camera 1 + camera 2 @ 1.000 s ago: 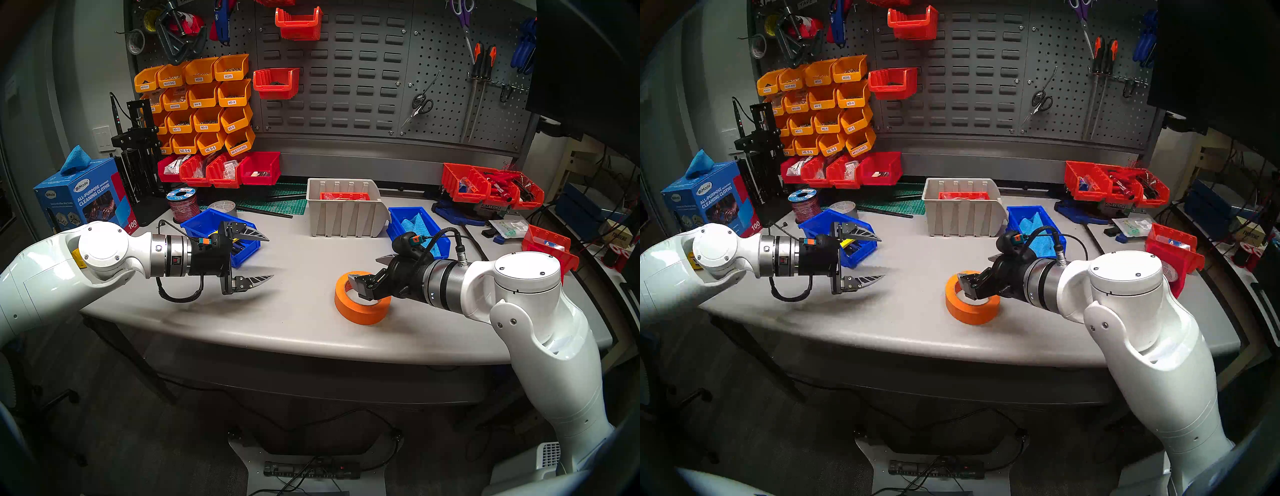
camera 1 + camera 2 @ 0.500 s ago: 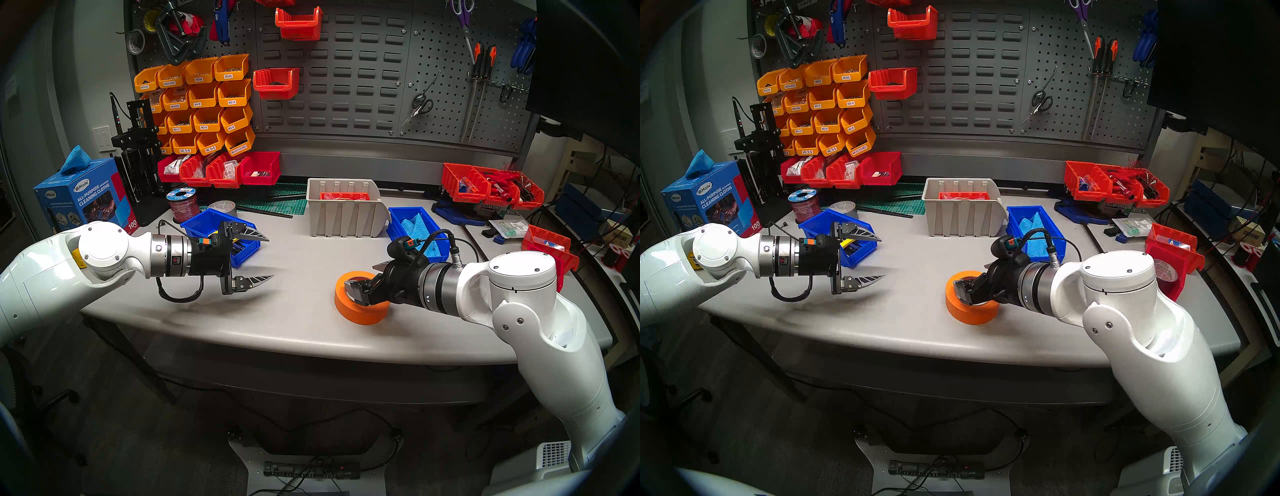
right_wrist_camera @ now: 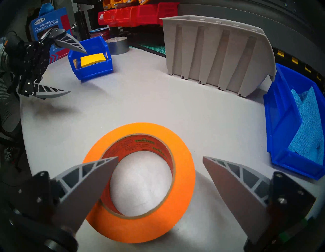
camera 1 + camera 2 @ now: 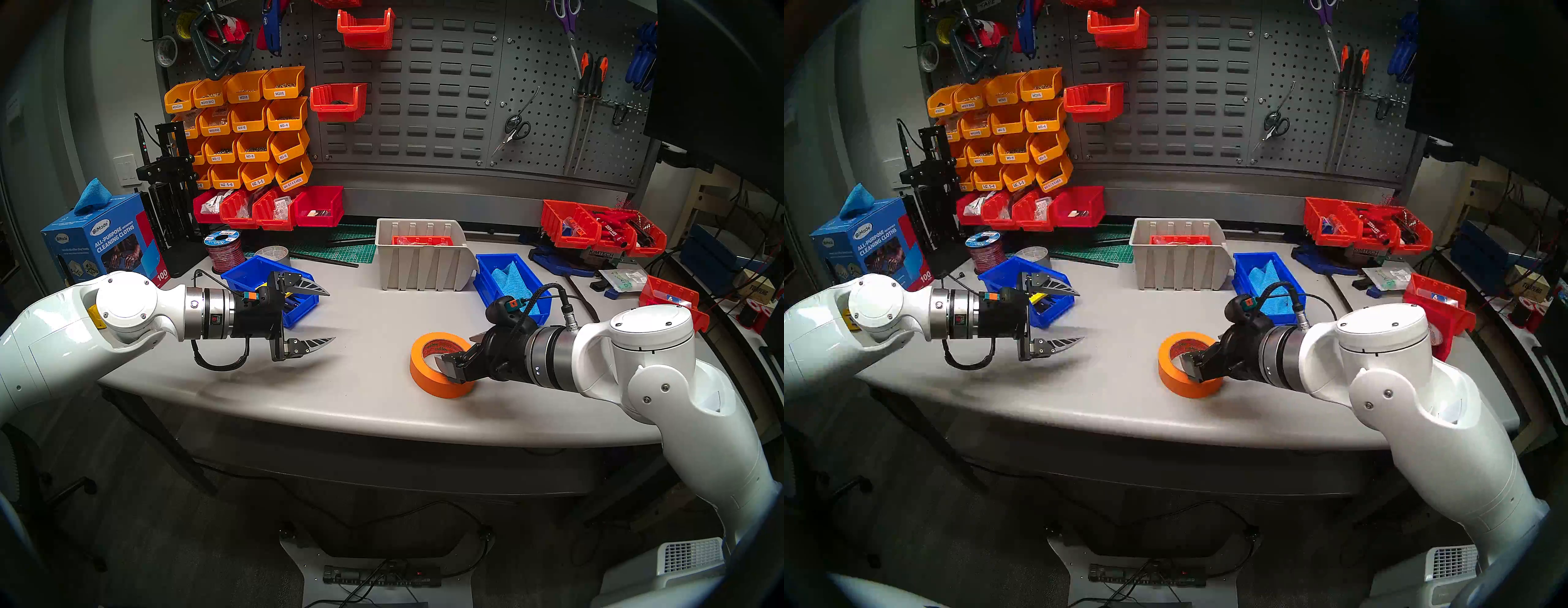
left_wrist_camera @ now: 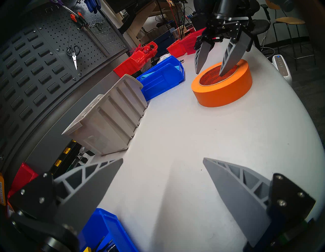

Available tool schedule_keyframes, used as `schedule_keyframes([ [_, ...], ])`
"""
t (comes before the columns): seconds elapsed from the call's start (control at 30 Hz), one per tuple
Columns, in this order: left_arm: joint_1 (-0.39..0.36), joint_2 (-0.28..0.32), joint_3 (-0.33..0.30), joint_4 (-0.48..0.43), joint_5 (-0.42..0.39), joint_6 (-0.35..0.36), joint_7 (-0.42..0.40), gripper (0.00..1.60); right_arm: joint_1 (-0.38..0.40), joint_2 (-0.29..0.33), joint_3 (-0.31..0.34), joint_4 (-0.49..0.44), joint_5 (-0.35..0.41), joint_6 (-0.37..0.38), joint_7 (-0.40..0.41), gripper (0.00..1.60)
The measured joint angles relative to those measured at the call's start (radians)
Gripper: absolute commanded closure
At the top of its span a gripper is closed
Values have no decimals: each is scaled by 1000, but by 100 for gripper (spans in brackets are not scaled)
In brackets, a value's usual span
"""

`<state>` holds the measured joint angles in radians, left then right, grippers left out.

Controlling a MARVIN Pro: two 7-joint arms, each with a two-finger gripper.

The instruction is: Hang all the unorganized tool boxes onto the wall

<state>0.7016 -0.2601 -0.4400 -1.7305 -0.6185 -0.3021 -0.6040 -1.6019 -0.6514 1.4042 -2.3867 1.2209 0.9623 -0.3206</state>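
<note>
- Reading labels first: blue carton (image 4: 99, 237) at the left edge of the head view says "iMode ALL-PURPOSE CLEANING CLOTHS" and "100"; yellow-orange bins (image 4: 248, 127), upper left, carry tags such as "M3X6", "M3-4", "M2.5-6"; "KIMTECH" box (image 4: 600, 254) sits under the red bins at right.
- Orange tape roll (image 3: 140, 183), lower centre of the right wrist view, has a core printed "FROGTAPE".
- Beige tool box (image 4: 424, 259) stands on the grey table (image 4: 365, 382), centre, with a red item inside, mostly hidden by its wall.
- Right blue tool box (image 4: 509, 282) lies just beside the beige one and holds a blue cloth; the right wrist's cable crosses its near end.
- Left blue tool box (image 4: 263, 276) is partly behind the left gripper; a yellow block inside shows in the right wrist view.
- Louvred wall panel (image 4: 424, 85), top centre, carries three red bins; none of the three tool boxes hangs there.
- Left gripper (image 4: 329, 316) hovers level over the table, jaws spread wide, empty.
- Right gripper (image 5: 209, 73) tilts down over the tape roll, jaws apart, one fingertip inside the core, one outside; contact cannot be judged.
</note>
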Motion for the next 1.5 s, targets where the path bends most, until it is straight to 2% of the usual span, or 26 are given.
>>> schedule_keyframes([
  [0.2, 0, 0, 0, 0, 0, 0, 0, 0, 1, 46, 7, -14, 82, -1, -58, 160],
  [0.43, 0, 0, 0, 0, 0, 0, 0, 0, 13, 82, 9, -20, 141, 0, -94, 160],
  [0.93, 0, 0, 0, 0, 0, 0, 0, 0, 88, 93, 16, -36, 207, 0, -139, 160],
  [1.2, 0, 0, 0, 0, 0, 0, 0, 0, 99, 119, 64, -46, 247, 0, -160, 160],
  [1.5, 0, 0, 0, 0, 0, 0, 0, 0, 70, 169, 173, -48, 269, 0, -163, 160],
])
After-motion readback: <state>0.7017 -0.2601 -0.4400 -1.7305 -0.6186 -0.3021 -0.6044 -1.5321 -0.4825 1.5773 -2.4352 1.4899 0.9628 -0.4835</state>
